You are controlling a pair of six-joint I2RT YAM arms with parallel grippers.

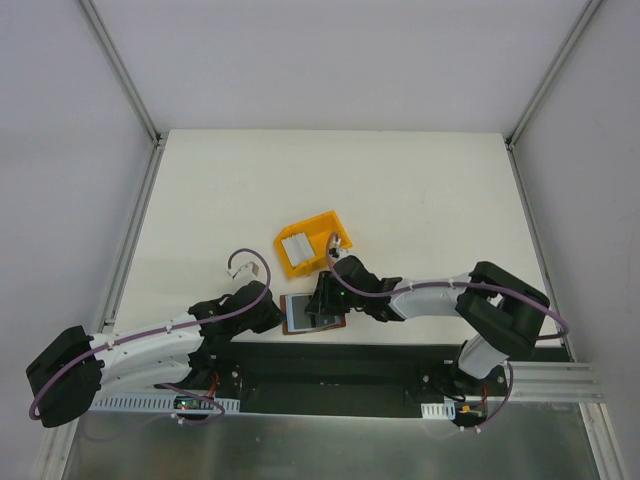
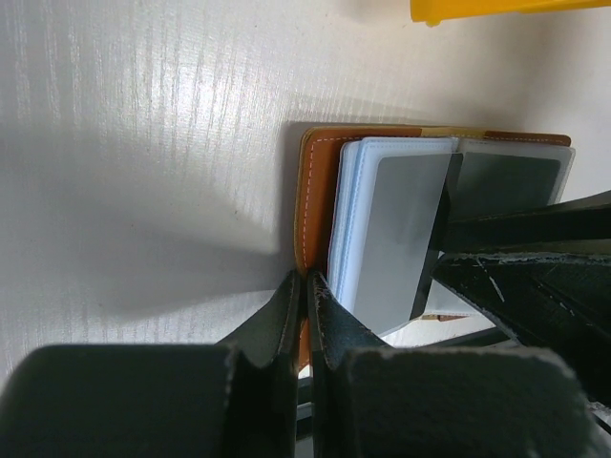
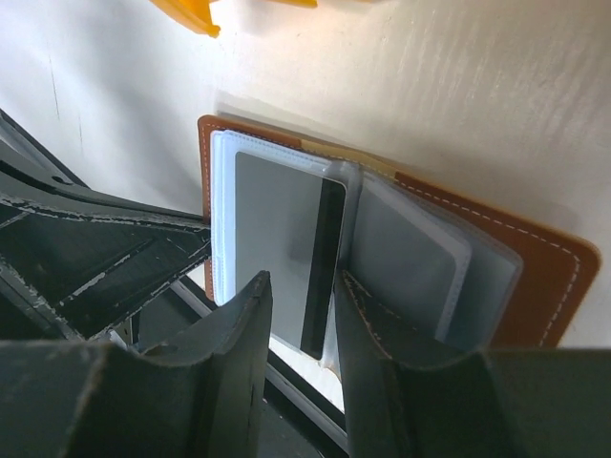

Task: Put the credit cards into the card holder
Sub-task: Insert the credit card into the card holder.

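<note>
Now I'm hovering my right gripper [image 3: 300, 286], jaws narrowly parted and holding nothing, over the grey credit card [image 3: 277, 219] that looks partly seated in the open card holder [image 3: 544, 277] beside the yellow bin [image 1: 313, 243], planning a square push home while my left gripper [image 2: 306, 286] is pinching the holder's leather edge.
</note>
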